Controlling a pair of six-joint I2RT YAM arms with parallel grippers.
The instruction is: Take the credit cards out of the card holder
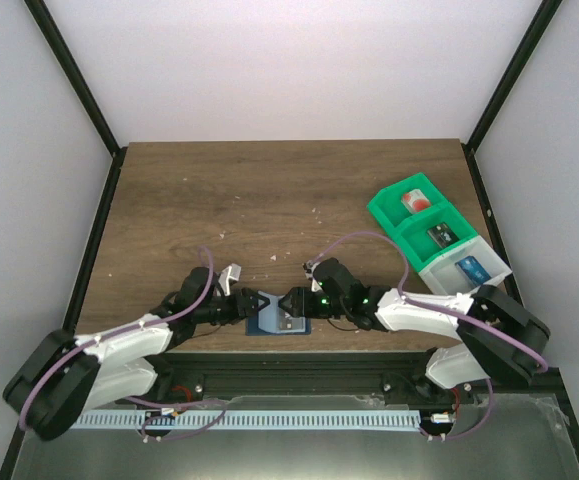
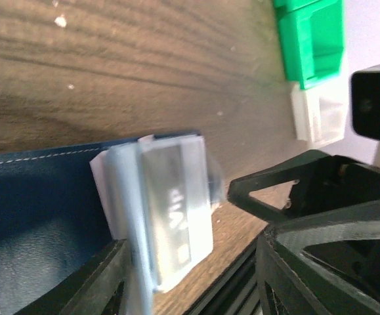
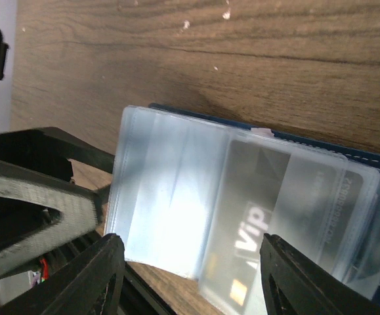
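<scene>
On the wood-grain table, low in the centre of the overhead frame, the navy card holder lies between your two arms. Your left gripper and right gripper face each other over it, both with jaws spread wide around its clear sleeves, where a grey credit card marked VIP sits tucked. At the frame's right, two green bins hold a red card and a dark card; a white bin holds a blue card.
</scene>
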